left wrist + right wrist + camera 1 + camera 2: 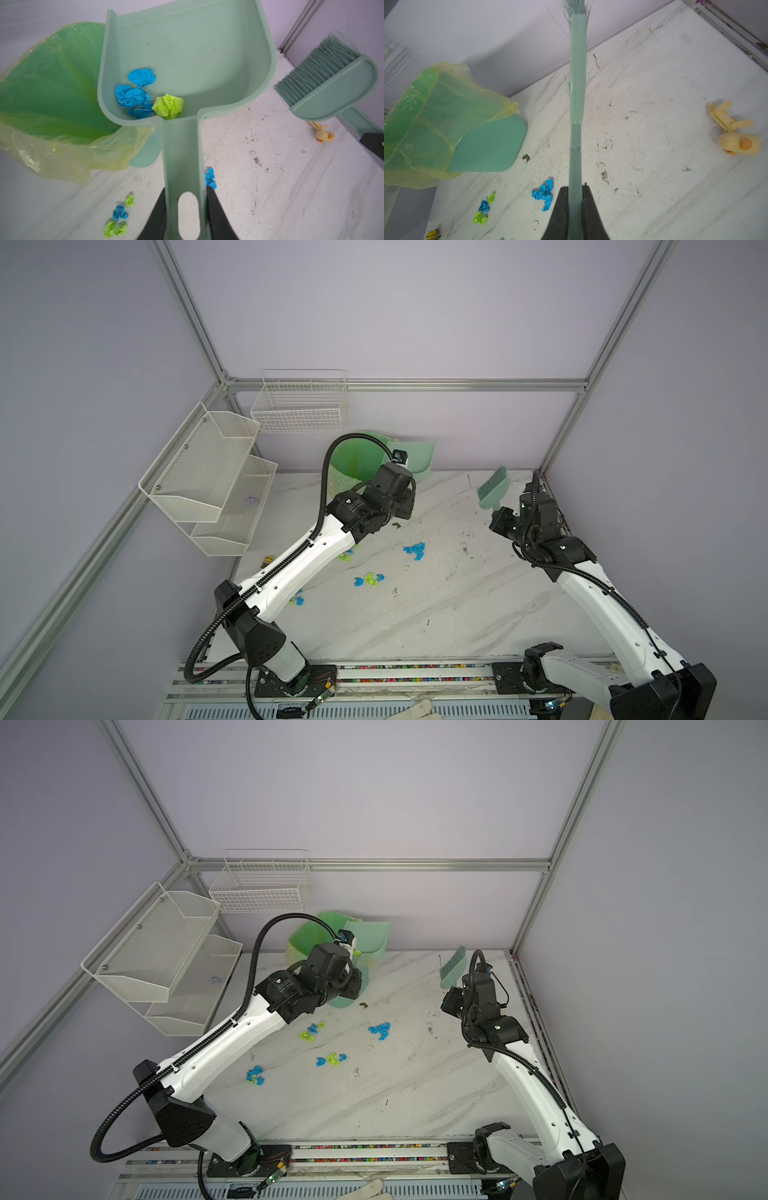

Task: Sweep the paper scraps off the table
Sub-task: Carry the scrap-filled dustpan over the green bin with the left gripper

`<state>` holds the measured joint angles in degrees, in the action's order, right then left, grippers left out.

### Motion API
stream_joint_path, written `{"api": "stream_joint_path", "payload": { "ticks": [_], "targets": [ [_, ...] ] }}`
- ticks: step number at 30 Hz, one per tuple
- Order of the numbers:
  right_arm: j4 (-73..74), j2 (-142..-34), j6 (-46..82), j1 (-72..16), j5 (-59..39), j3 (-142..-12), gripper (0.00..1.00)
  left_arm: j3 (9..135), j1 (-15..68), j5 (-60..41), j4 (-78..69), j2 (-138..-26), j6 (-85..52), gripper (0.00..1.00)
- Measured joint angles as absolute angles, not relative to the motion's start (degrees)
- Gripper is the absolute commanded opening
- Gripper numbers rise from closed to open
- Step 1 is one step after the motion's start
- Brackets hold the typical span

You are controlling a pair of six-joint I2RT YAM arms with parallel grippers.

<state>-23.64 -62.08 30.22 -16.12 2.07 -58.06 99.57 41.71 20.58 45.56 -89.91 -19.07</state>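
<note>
My left gripper [186, 191] is shut on the handle of a pale green dustpan [197, 62]. The pan is lifted beside the bin [52, 83] and holds blue and lime paper scraps [145, 95] at its handle end. My right gripper [576, 188] is shut on the handle of a matching brush [577, 104], which is raised at the table's far right [492, 489]. More paper scraps lie in clusters on the white marble table [457, 614]: a blue one [414, 551], a mixed one [370, 578], and others [311, 1031] [254, 1075] nearer the left arm.
The green bin [446, 124], lined with a yellowish bag, stands at the back wall. A yellow toy figure [737, 141] lies near the right rail and a dark olive speck [526, 157] by the bin. White mesh shelves [208, 481] and a wire basket [299, 406] hang at the left.
</note>
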Motion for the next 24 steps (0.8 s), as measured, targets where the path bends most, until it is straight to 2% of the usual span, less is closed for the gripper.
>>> {"api": "stream_joint_path", "payload": {
  "ticks": [11, 24],
  "targets": [
    [-22.3, -61.4, 30.7, -16.1, -0.6, -56.9, 0.00, 99.6, 31.2, 12.9, 45.5, -87.9, -23.1, 0.00],
    [-21.5, -61.4, 31.5, -16.1, -1.6, -56.7, 0.00, 99.4, 18.6, -3.0, 45.5, -87.1, -31.5, 0.00]
  ]
}}
